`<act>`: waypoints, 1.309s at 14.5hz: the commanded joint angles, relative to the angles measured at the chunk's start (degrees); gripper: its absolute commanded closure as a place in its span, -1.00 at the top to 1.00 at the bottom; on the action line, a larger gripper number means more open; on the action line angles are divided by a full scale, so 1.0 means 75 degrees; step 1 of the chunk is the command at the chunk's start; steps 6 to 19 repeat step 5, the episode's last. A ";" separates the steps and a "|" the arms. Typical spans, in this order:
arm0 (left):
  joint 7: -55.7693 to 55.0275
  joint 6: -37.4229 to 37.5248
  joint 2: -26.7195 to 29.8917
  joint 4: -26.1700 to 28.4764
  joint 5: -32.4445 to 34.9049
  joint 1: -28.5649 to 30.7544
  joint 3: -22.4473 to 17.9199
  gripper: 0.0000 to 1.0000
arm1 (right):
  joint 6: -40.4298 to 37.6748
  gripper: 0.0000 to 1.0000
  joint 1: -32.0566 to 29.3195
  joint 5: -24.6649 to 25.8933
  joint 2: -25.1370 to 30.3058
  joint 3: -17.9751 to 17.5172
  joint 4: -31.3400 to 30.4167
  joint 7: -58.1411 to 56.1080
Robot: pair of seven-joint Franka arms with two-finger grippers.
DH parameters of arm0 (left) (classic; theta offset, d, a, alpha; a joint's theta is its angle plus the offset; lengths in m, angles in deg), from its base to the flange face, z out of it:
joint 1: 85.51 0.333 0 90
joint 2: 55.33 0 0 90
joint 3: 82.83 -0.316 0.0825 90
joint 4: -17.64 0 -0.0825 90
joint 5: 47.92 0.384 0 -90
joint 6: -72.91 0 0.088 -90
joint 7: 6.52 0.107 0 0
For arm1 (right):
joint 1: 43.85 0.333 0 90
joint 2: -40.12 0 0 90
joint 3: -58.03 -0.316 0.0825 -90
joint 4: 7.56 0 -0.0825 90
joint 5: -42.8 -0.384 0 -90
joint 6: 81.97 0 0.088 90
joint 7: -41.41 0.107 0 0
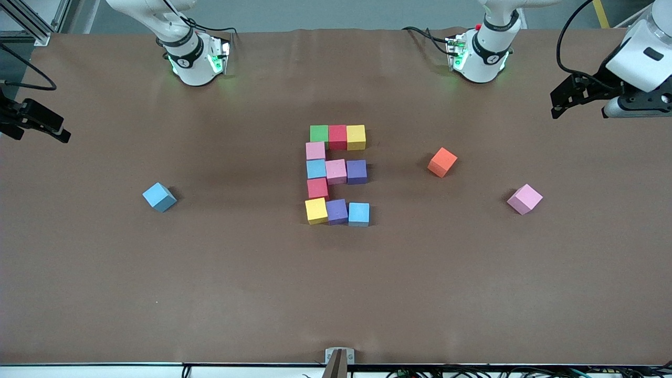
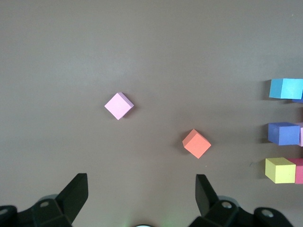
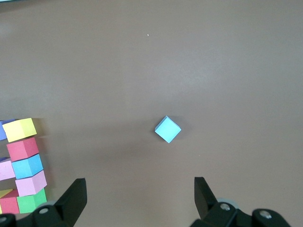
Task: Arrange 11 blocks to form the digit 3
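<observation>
Brown paper-covered counter [image 1: 210, 289], evenly lit, cables along the nearest edge; both arm bases stand at the edge farthest from the front camera.

Figure [image 1: 337, 175] at mid-counter, read near to far. Nearest bar: yellow block [image 1: 316, 210], purple block [image 1: 337, 211], light blue block [image 1: 359, 214]. One red block [image 1: 317, 188] links upward. Middle bar: light blue [image 1: 316, 168], pink [image 1: 336, 171], purple [image 1: 356, 171]. One pink link [image 1: 315, 150]. Farthest bar: green block [image 1: 318, 133], red [image 1: 337, 137], yellow [image 1: 356, 137]. Eleven cubes counted, links all on the end toward the right arm. Judgement: the digit 3 looks complete as it would read from the robots' end; rows sit slightly crooked, touching or nearly so.

Left over: loose light blue cube [image 1: 159, 197], well apart from the figure toward the right arm's end, seen ahead of the right claw [image 3: 138, 201] in its wrist view. Loose pink cube [image 1: 524, 199] and orange cube [image 1: 442, 161] toward the left arm's end, both ahead of the left claw [image 2: 141, 201], orange the closer to the figure.

Right claw spread wide, empty, up by the counter's end. Left claw likewise spread, empty, raised at its own end. Both arms appear to be waiting; probably nothing remains but tidying alignment.
</observation>
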 commanded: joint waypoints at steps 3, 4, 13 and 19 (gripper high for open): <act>0.0182 -0.0059 0.0057 -0.0107 -0.0123 0.0078 0.0013 1.00 | -0.0057 1.00 -0.0006 0.0062 -0.0048 -0.0037 0.0089 0.0090; 0.0182 -0.0047 0.0057 -0.0154 -0.0111 0.0078 0.0012 1.00 | -0.0057 1.00 -0.0018 0.0062 -0.0048 -0.0037 0.0089 0.0090; 0.0182 -0.0035 0.0057 -0.0166 -0.0111 0.0078 0.0024 1.00 | -0.0057 1.00 -0.0030 0.0062 -0.0048 -0.0037 0.0089 0.0090; 0.0182 -0.0035 0.0057 -0.0166 -0.0111 0.0078 0.0024 1.00 | -0.0057 1.00 -0.0030 0.0062 -0.0048 -0.0037 0.0089 0.0090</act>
